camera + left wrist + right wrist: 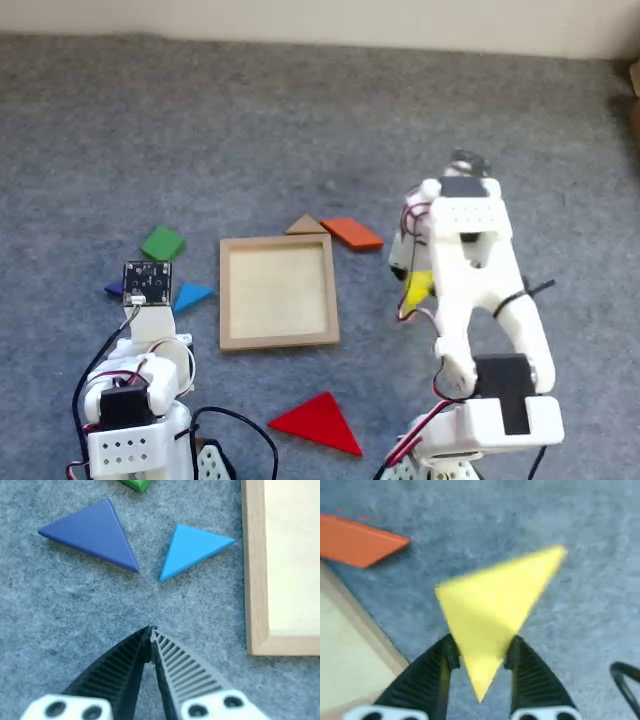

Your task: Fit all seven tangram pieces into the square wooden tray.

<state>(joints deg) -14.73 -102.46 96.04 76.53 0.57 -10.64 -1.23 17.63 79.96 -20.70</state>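
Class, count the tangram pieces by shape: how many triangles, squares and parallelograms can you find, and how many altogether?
Triangles: 5 - dark blue triangle, light blue triangle, tan triangle, yellow triangle, red triangle
Squares: 1 - green square
Parallelograms: 1 - orange parallelogram
Total: 7

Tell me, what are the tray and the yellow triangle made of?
The tray looks like bare wood: its rim is pale tan, matt and unpainted. The yellow triangle in the right pincer is smooth and evenly coloured, maybe painted wood or plastic; I cannot tell which.
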